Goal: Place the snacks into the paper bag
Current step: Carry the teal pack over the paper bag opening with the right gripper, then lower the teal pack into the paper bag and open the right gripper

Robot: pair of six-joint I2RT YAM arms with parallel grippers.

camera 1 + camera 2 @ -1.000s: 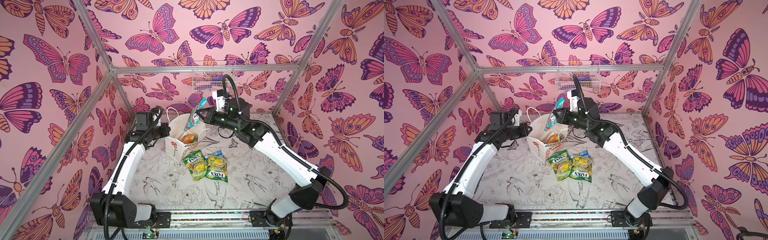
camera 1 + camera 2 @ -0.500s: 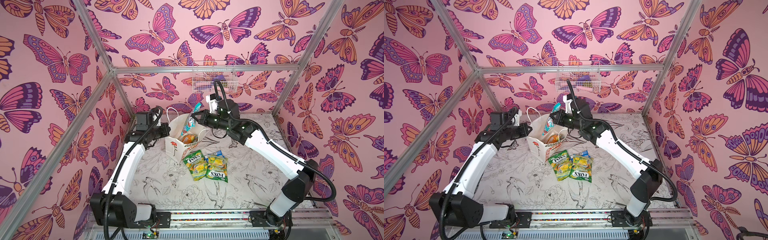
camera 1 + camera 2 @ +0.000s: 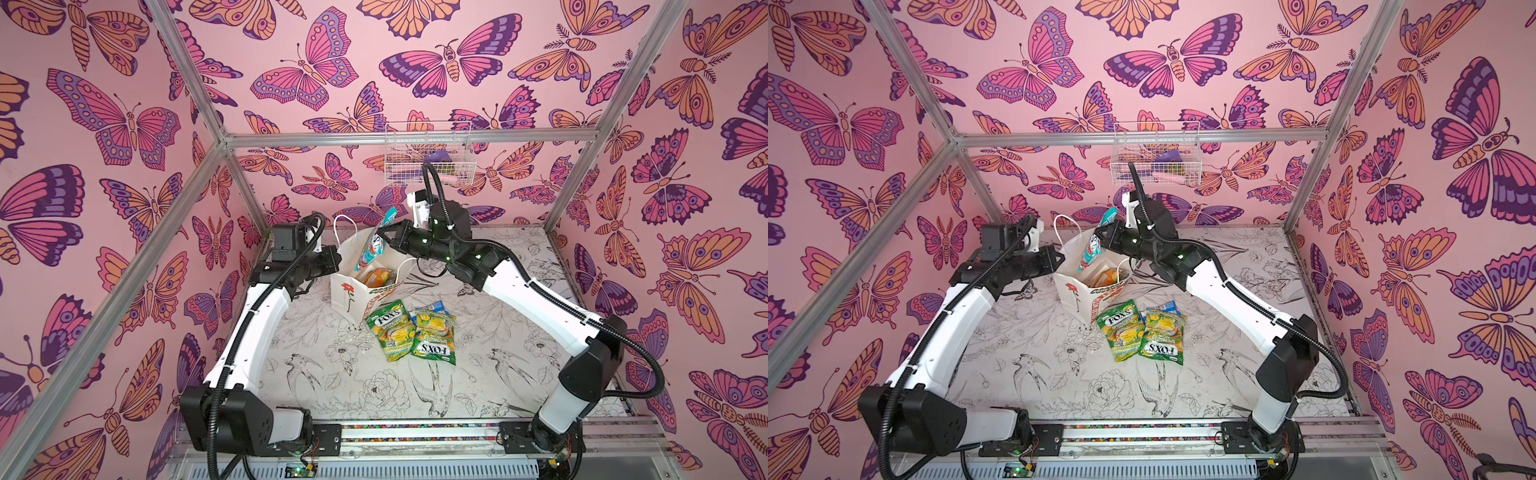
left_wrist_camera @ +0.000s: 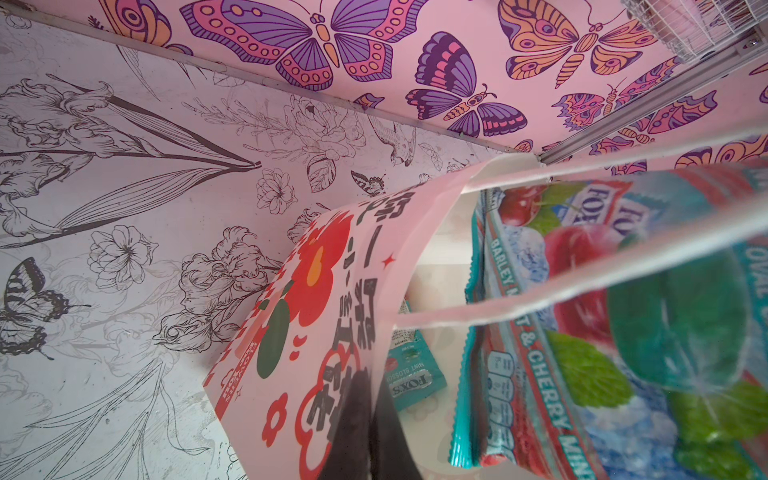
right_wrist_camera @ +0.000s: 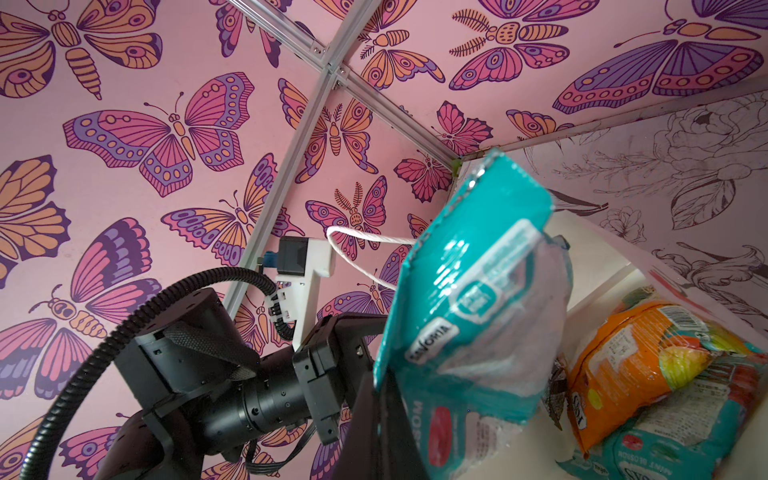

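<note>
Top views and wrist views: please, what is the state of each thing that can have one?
Tall white paper bag with red flower, upright, mouth open, rim pinched.
Teal glossy candy packet, gripped, lower end inside the bag mouth.
Orange glossy packet, lying inside the bag.
Two green-yellow FOX'S packets, flat outside the bag.
Left tool, shut on the bag's rim.
Right tool, shut on the teal packet.

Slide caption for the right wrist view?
Right end effector grips a teal candy packet at the mouth of the paper bag; an orange packet lies inside.
</note>
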